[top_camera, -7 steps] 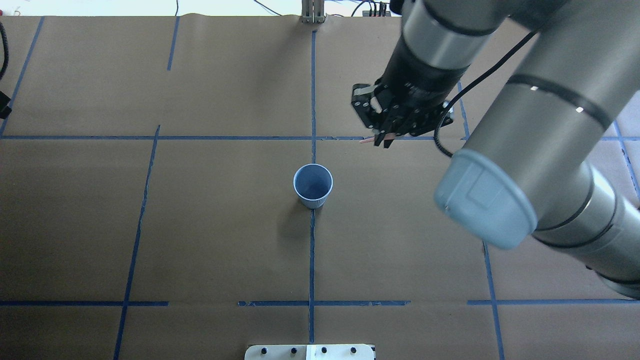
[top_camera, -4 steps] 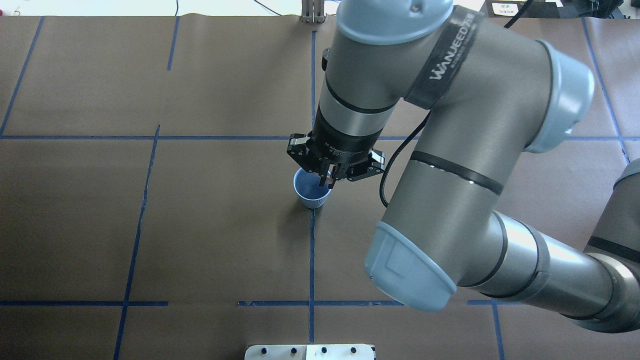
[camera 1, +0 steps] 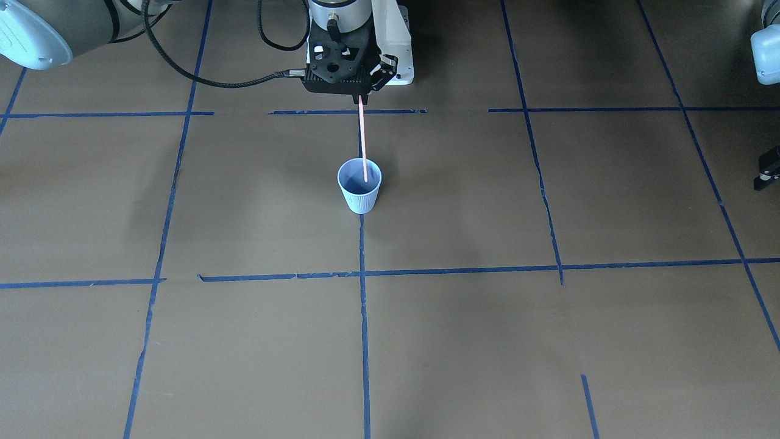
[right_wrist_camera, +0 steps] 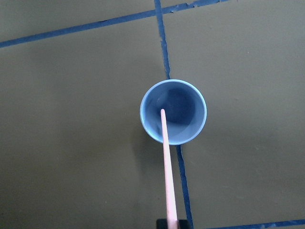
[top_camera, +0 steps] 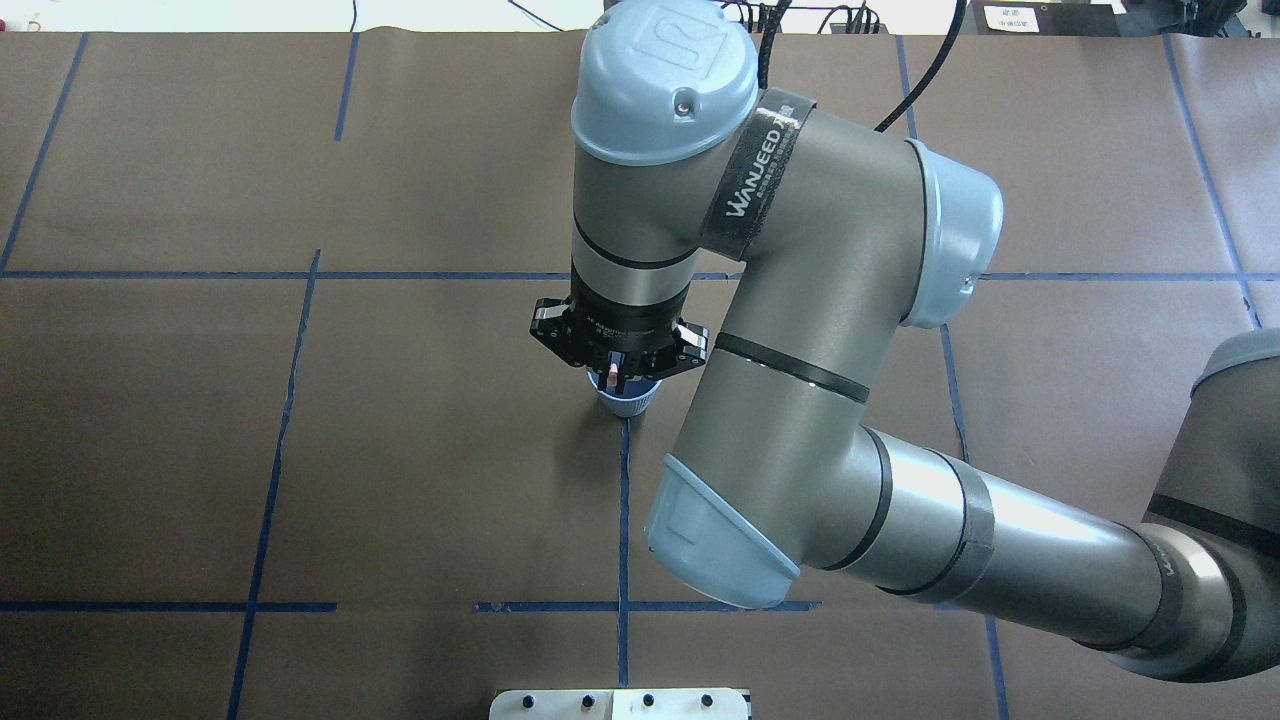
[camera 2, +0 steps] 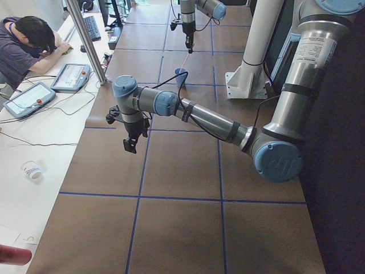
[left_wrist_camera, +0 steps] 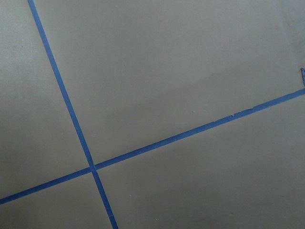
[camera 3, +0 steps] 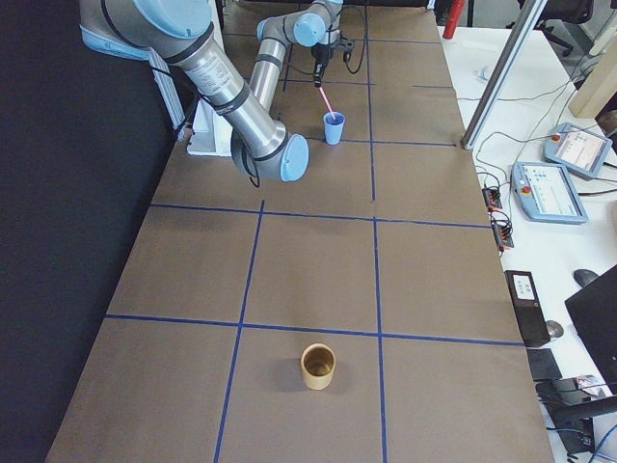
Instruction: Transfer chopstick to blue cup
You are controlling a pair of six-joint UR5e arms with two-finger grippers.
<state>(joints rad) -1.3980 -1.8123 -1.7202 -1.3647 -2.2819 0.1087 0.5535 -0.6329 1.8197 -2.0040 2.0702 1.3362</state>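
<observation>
Right hand point(camera 1: 359, 97) clenched on the upper end of the pink chopstick point(camera 1: 363, 140), which hangs nearly upright with its lower tip inside the mouth of the blue cup point(camera 1: 359, 198). Whether the tip touches the cup's floor cannot be told. In the right wrist view the chopstick point(right_wrist_camera: 165, 157) enters from 6 o'clock and ends inside the cup point(right_wrist_camera: 199, 128), toward its 9 o'clock side. The cup stands upright on the brown worktop point(camera 1: 487, 335), on a blue tape line. The chopstick looks thin, stiff, light and smooth, so it would likely pivot in a loose grip. A hold near the top end, as here, leaves the length free to enter. The cup appears light and may tip if the stick presses on its wall. A strap point(top_camera: 755, 170) on the right arm reads "WANJEED". The left hand point(camera 2: 130, 145) is well apart from the cup, and it is open.
</observation>
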